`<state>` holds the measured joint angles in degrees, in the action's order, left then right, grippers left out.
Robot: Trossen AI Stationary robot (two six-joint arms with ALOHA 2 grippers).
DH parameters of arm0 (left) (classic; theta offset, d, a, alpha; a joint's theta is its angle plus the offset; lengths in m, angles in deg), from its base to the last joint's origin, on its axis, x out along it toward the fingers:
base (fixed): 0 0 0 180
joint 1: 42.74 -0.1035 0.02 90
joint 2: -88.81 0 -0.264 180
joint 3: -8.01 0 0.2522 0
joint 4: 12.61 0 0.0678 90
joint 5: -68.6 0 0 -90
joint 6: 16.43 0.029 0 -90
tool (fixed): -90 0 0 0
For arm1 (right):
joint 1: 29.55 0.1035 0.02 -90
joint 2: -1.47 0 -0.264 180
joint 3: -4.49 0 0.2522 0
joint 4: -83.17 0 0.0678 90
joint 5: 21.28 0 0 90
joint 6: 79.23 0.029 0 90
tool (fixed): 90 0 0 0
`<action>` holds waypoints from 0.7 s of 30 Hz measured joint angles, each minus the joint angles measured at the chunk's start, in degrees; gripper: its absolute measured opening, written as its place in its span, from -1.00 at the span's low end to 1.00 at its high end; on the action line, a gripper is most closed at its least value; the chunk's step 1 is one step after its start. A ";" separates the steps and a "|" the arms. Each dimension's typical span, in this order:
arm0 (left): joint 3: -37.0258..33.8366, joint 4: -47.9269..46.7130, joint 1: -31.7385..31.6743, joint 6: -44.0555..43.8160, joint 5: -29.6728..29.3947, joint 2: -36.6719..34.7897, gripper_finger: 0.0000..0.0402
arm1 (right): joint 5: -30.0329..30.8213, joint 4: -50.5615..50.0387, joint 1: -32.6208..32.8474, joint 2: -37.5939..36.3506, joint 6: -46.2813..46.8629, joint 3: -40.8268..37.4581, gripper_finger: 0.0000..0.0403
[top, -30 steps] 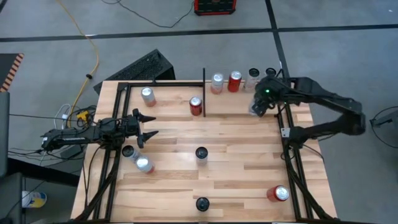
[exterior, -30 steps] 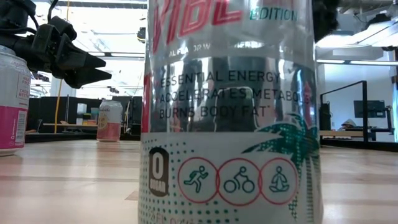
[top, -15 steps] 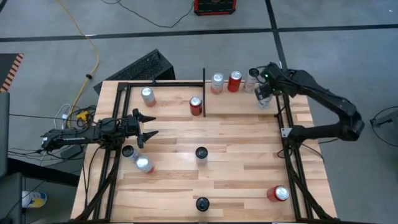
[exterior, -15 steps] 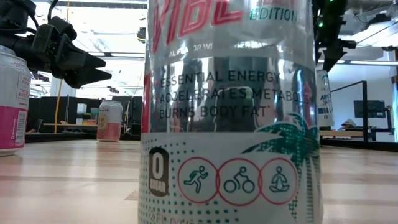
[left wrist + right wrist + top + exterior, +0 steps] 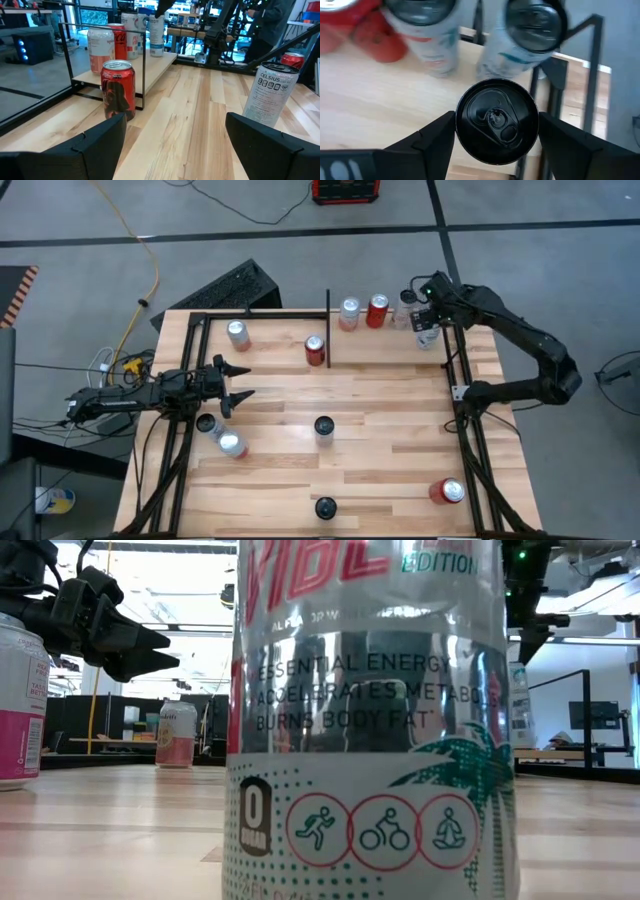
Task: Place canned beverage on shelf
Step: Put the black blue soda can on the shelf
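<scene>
Can carried to the shelf point(image 5: 395, 340) corner.
Right jaws point(image 5: 496, 131) pinch a black-topped can point(image 5: 497, 120) from both sides, upright beside stored cans point(image 5: 377, 311); left jaws point(image 5: 238, 381) wait spread, empty.

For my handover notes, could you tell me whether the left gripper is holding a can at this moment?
No: in the high view the left gripper hangs open over bare wood at the table's left edge, with nothing between its fingers.
</scene>
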<state>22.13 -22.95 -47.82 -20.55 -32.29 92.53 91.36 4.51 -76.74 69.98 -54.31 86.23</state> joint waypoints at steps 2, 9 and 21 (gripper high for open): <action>0.00 0.01 0.00 0.00 0.00 0.00 0.63 | -0.23 0.10 -1.38 0.04 -1.18 0.00 0.42; 0.01 0.00 0.00 0.00 0.00 0.00 0.63 | -3.00 2.26 -3.71 -0.36 -2.55 -0.92 0.42; 0.02 0.00 0.00 0.00 0.00 0.00 0.63 | -3.01 3.30 -3.71 -0.42 -2.51 -1.75 0.42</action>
<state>22.15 -22.94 -47.82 -20.55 -32.29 92.53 88.34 7.81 -80.45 69.57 -56.83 84.49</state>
